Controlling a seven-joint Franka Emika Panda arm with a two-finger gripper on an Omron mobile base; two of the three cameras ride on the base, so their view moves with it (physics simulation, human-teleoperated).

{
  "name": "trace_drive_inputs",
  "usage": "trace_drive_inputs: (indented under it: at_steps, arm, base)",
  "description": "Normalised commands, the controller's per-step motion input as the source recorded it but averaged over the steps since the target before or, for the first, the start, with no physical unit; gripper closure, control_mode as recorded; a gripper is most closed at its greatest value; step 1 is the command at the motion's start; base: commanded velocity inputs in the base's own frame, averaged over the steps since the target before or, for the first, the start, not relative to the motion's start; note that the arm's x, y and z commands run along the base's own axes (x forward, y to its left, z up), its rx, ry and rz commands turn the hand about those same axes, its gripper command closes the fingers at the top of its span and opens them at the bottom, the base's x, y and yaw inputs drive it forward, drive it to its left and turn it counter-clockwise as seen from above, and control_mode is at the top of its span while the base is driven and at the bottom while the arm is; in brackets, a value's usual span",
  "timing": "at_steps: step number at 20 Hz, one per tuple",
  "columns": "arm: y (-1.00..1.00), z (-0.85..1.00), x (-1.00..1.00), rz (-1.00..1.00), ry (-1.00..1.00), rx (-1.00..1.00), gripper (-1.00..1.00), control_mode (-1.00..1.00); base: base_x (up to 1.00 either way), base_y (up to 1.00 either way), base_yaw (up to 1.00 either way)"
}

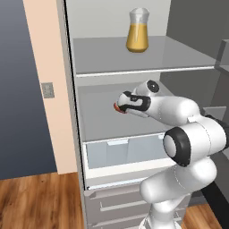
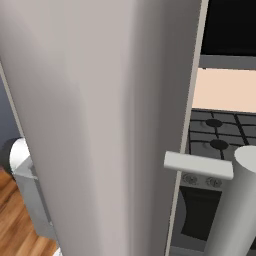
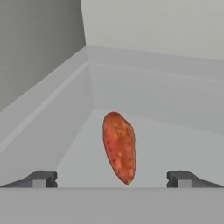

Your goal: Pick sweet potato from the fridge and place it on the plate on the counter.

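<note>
The small orange-red oblong sweet potato (image 3: 119, 147) lies on a pale grey middle shelf of the tall grey fridge (image 1: 116, 120), at twelve o'clock from the dark two-finger gripper (image 3: 112, 179). The gripper's jaws stand wide apart, released, either side of the tuber's near end without touching it. A glass jug of orange juice (image 1: 137, 30) stands on the shelf above.

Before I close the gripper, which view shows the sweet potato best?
The hand view: the whole sweet potato lies on the fridge shelf, centred ahead of the open gripper. The left base view gives just an orange sliver beside the hand. In the right base view a grey panel blocks the fridge interior.
</note>
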Motion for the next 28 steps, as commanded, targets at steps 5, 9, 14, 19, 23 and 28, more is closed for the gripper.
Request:
trace_drive_inputs:
  at_steps: [5,9,14,19,23,28]
  arm:
    - [0.09,-0.29,0.33,0.0,0.0,0.0,-1.0,-1.0]
    - [0.0,-0.31,0.17,0.03,0.0,0.01,-1.0,-1.0]
    - [0.0,-0.2,0.15,0.03,0.01,0.0,-1.0,-1.0]
    - [0.0,-0.1,0.21,0.01,0.01,0.0,-1.0,-1.0]
    - [0.0,-0.08,0.26,0.0,0.07,0.0,-1.0,-1.0]
    - [0.0,-0.06,0.2,0.01,0.06,0.01,-1.0,-1.0]
  base:
    - [0.0,0.0,0.0]
    - [0.0,0.0,0.0]
    - [0.0,0.0,0.0]
    - [0.0,0.0,0.0]
    - [0.0,0.0,0.0]
    - [0.0,0.0,0.0]
